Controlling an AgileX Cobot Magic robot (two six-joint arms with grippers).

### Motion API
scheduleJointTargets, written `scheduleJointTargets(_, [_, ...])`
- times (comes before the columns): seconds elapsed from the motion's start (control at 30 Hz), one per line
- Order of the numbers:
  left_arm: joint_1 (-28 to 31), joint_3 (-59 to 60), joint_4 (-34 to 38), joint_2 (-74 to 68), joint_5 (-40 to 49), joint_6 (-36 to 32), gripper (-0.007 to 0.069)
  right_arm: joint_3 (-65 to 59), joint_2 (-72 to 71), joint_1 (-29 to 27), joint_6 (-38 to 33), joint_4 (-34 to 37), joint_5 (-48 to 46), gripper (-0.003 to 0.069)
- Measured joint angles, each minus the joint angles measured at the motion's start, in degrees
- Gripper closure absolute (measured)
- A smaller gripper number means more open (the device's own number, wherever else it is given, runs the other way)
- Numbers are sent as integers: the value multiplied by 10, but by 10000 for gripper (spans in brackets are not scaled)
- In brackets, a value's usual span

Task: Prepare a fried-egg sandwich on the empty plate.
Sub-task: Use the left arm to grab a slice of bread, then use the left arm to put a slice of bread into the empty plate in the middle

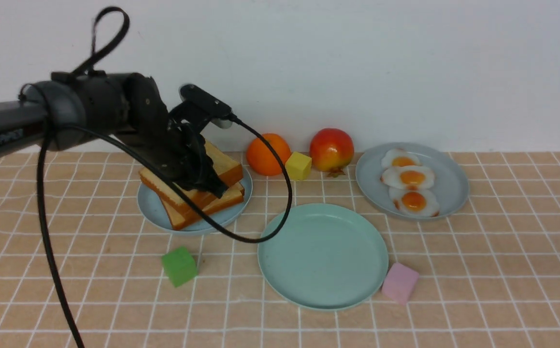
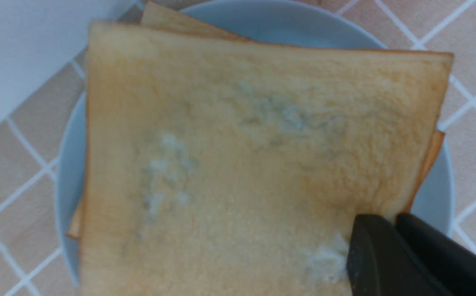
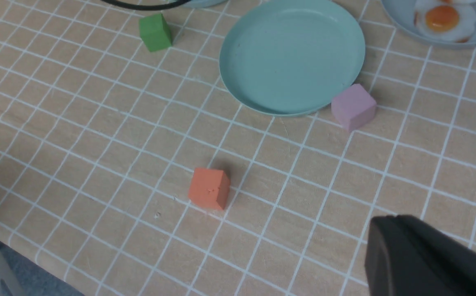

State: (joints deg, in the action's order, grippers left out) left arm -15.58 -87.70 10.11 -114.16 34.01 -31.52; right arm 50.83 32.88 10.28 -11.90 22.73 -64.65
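Observation:
The empty plate (image 1: pixel 323 256), mint green, lies at the table's middle, also in the right wrist view (image 3: pixel 291 57). No fried-egg sandwich is in view. Golden toast slices (image 1: pixel 202 205) are stacked on a blue-grey plate (image 1: pixel 151 210) at the back left. My left gripper (image 1: pixel 212 186) is shut on the corner of the top toast slice (image 2: pixel 242 144), which tilts up; the jaws pinch its edge (image 2: pixel 396 218). Three fried eggs (image 1: pixel 411 179) lie on another blue-grey plate (image 1: pixel 449 186) at the back right. My right gripper (image 3: pixel 389 222) hangs shut and empty over bare tablecloth.
An orange (image 1: pixel 267 153), a yellow cube (image 1: pixel 298 166) and a red apple (image 1: pixel 331 150) stand at the back. A green cube (image 1: pixel 179 266) and a pink cube (image 1: pixel 400 282) flank the mint plate. An orange cube (image 3: pixel 209 188) sits nearer the front. The left arm's cable (image 1: pixel 280 212) droops over the mint plate's rim.

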Motion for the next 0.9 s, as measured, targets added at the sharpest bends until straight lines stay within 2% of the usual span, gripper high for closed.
scheduleJointTargets(0.2, [-12, 3, 4, 66, 41, 8, 618, 1, -17, 0, 0, 0, -2, 646])
scheduleJointTargets(0.33, [-74, 19, 3, 109, 62, 27, 618, 1, -33, 0, 0, 0, -2, 645])
scheduleJointTargets(0.37, [-115, 29, 0, 119, 66, 30, 618, 1, -39, 0, -1, 0, -2, 644])
scheduleJointTargets(0.47, [-186, 40, -12, 112, 65, 31, 618, 1, -46, 0, -1, 0, -2, 641])
scheduleJointTargets(0.63, [-258, 45, -68, 72, 40, 68, 618, 3, -49, 0, -1, 0, -8, 637])
scheduleJointTargets(0.77, [-271, 46, -101, 41, 14, 91, 618, 3, -49, 0, -1, 0, -19, 634])
scheduleJointTargets(0.9, [-271, 46, -105, 25, -10, 96, 613, 3, -49, 0, -1, 0, -27, 627])
